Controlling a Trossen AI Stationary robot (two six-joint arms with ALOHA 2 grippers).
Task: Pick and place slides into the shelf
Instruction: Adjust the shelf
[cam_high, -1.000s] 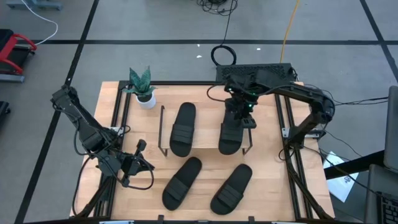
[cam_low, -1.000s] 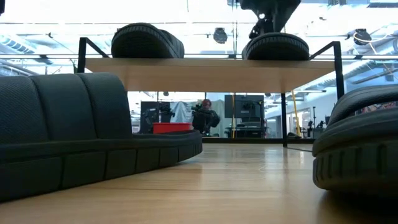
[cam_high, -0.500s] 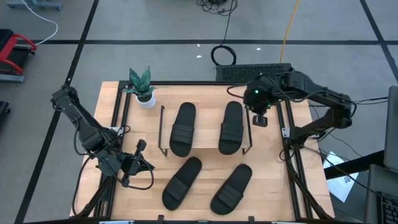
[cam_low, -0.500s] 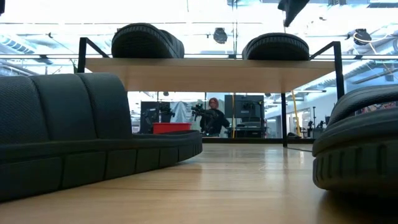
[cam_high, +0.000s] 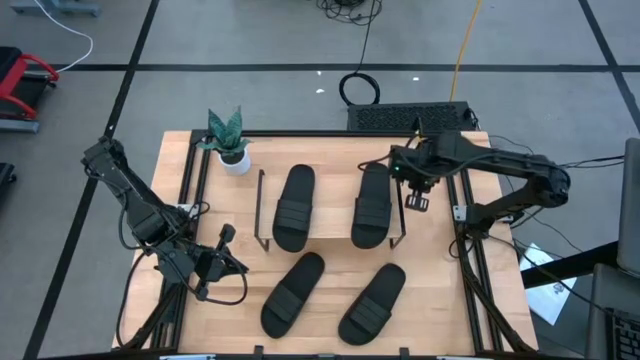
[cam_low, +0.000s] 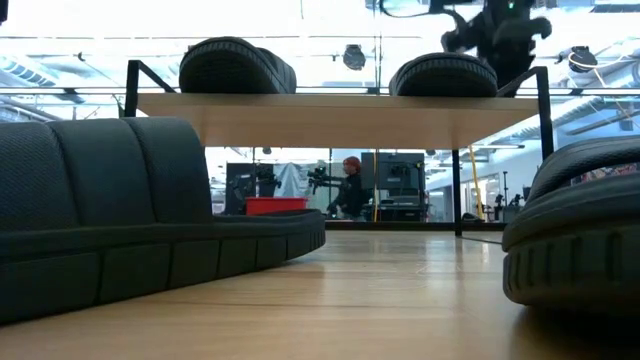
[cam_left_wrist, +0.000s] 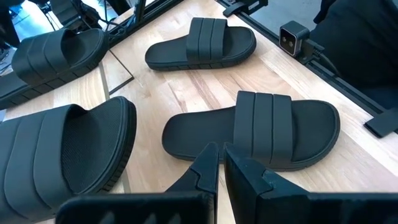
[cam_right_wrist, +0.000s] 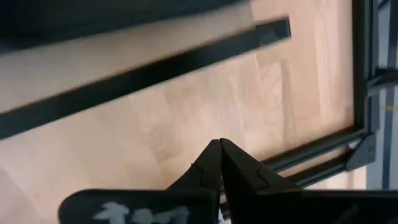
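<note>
Two black slides (cam_high: 293, 207) (cam_high: 371, 205) lie side by side, soles down, on the shelf's light wood top (cam_low: 340, 105). Two more slides (cam_high: 293, 292) (cam_high: 372, 302) lie soles down on the table nearer the front edge. My right gripper (cam_high: 414, 198) is shut and holds nothing; it hangs just beyond the shelf's right side frame (cam_high: 402, 212), above the tabletop (cam_right_wrist: 186, 124). My left gripper (cam_left_wrist: 221, 155) waits shut at the table's left side (cam_high: 225, 262), pointing toward the nearer left slide (cam_left_wrist: 255, 134).
A small potted plant (cam_high: 228, 140) stands at the table's far left corner. Black frame rails (cam_high: 462, 215) run along the table's sides. A small camera (cam_left_wrist: 292, 38) sits at the table's near edge. A person (cam_low: 350, 190) stands in the room beyond the table.
My right gripper has risen off the right slide on the shelf and gone toward the table's right edge. It has then come down beside the shelf's right end. The slide has stayed where it lay on the shelf top.
</note>
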